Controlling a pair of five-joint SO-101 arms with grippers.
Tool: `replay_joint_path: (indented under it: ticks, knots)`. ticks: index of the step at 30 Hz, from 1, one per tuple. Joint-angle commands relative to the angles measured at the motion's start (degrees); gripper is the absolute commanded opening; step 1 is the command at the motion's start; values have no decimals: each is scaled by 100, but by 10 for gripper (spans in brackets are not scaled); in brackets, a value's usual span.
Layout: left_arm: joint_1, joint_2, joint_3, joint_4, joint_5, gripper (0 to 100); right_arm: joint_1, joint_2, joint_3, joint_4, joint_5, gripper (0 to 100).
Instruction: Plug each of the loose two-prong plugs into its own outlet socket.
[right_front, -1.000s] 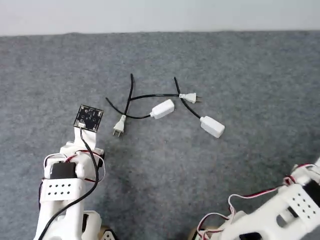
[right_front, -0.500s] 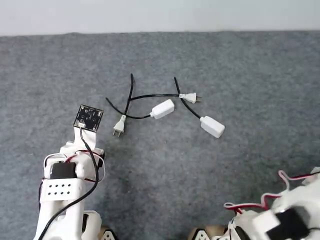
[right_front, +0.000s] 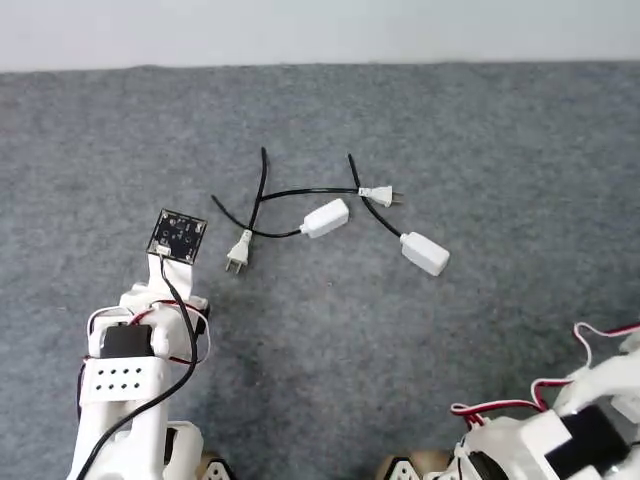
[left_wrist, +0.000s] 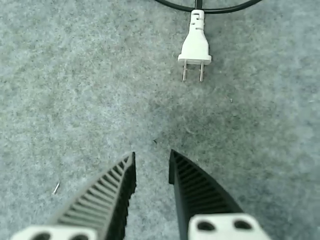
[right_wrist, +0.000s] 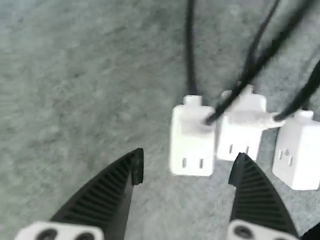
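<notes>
A grey, felt-like mat (right_front: 330, 340) with a mottled, fibrous surface covers the table in the high view, and the same speckled grey fabric lies beneath both wrist views. Beyond the mat's far edge runs a plain pale band (right_front: 320, 30), smooth and unmarked; whether it is a wall or a bare surface cannot be told. The light is soft and even, leaving only faint, diffuse shadows on the fabric.
</notes>
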Motion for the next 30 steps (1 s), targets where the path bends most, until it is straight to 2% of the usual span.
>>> replay_joint_path:
  ticks: [1,4,9,15,18,21,26,30]
  knots:
    - [9,0,-57,-123,9,109,-435,-40,-651,655,-62,220]
    - [0,-18,-57,-123,9,109,-936,-40,-1037,1262,-431,131]
    - [-9,-26,-57,-123,9,109,-2202,-40,-1477,1921,-554,8]
    - [-9,-26,-57,-114,9,109,-3960,13,-1503,1754,-475,9]
    - [-9,-26,-57,-114,9,109,-4840,92,-1371,1411,123,22]
    - [-9,-26,-57,-114,9,109,-5569,268,-1336,1226,738,95]
    - [-9,-26,-57,-114,0,109,-6114,620,-1345,602,1327,202]
    - [-9,-26,-57,-114,0,109,-6123,980,-1345,180,1486,216]
